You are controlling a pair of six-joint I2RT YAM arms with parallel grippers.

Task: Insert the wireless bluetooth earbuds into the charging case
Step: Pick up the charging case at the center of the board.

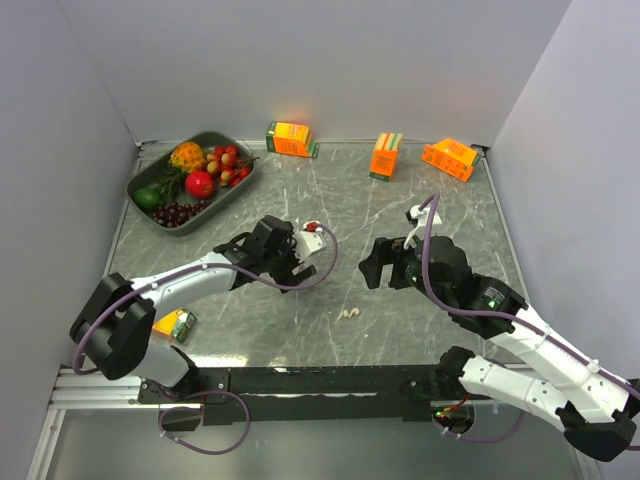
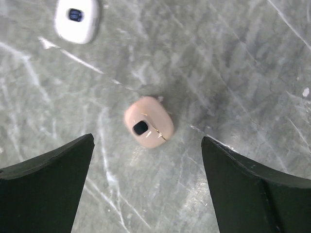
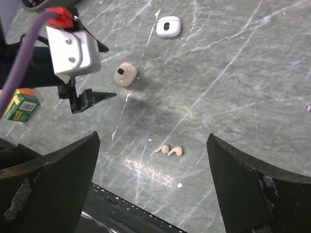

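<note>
The charging case (image 2: 148,121), a small pale-beige rounded box with a dark window, lies shut on the marble table, just ahead of my left gripper (image 2: 148,194). That gripper is open and holds nothing, and its black fingers (image 2: 48,187) stand wide on either side. In the right wrist view the same case (image 3: 125,74) sits just beyond the left gripper's tips. Two beige wireless bluetooth earbuds (image 3: 170,150) lie side by side on the table (image 1: 349,314). My right gripper (image 3: 153,189) hovers open over them, apart from them.
A second, white case (image 2: 77,19) lies beyond the beige one (image 3: 168,26). A fruit tray (image 1: 140,180) stands at the back left. Orange juice cartons (image 1: 290,138) (image 1: 385,155) (image 1: 450,158) line the back. A small carton (image 1: 175,323) sits by the left arm.
</note>
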